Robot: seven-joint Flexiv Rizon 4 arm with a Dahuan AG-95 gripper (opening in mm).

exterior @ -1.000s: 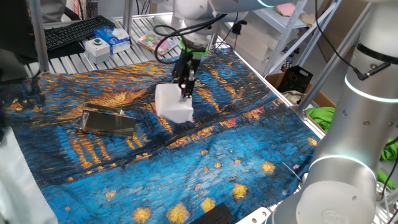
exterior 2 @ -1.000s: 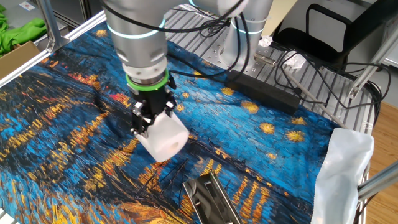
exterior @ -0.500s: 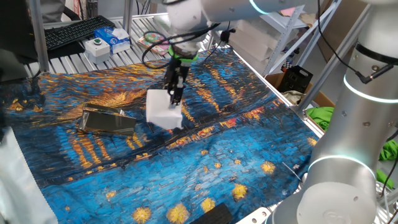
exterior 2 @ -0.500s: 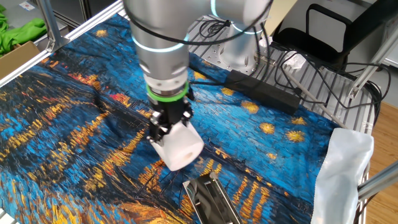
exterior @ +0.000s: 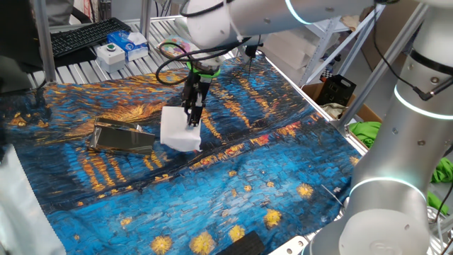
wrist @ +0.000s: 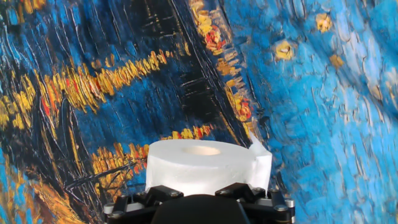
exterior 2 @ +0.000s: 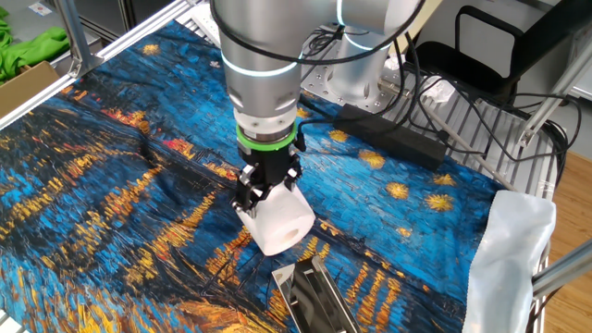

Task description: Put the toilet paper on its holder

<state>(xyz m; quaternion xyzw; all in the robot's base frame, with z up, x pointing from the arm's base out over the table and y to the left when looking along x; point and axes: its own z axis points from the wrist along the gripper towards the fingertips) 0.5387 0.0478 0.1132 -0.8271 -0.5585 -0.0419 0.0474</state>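
One fixed view: The gripper hangs from the arm with its fingers pinched on the toilet paper, which is held above the painted cloth. The roll's long axis tilts, with one flat end turned down toward the cloth. The holder lies flat on the cloth just beside the roll, on the side away from the shelving. Open cloth extends beyond the roll toward the near table edge. A keyboard and a small box sit on the slatted surface beyond the cloth's far edge.

The other fixed view: The gripper points downward, clamped on the toilet paper. The roll is tilted, its rounded wall facing the camera. The holder lies near the lower frame edge, just below the roll in the frame; contact cannot be determined. A black power strip lies on the slats beyond the cloth. Wide open cloth lies on the side away from the power strip.

Hand view: The toilet paper sits at the gripper, its hollow core facing up in the frame and a loose sheet end projecting at one side. Only cloth appears beyond it.
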